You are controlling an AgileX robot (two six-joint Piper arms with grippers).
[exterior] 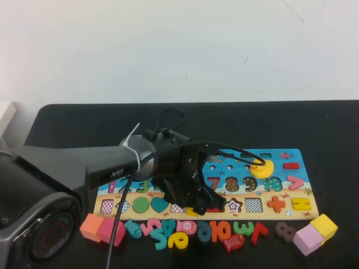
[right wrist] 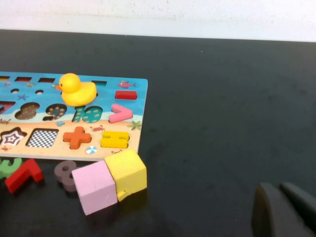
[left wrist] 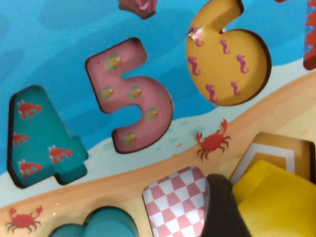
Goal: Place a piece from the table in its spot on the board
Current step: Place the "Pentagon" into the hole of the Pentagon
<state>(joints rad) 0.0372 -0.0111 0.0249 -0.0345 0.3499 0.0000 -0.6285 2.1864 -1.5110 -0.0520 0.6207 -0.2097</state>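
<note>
My left gripper reaches over the front middle of the board and is shut on the yellow piece. In the left wrist view the piece sits beside one black finger, tilted just over an orange and white pentagon slot. The slot lies beside a red checked slot. My right gripper does not show in the high view. It hovers high over the bare black table, right of the board, with its fingers together and nothing between them.
A yellow rubber duck stands on the board's right part. Pink and yellow cubes lie off its front right corner. Orange and pink cubes lie at the front left. Several loose numbers line the front edge.
</note>
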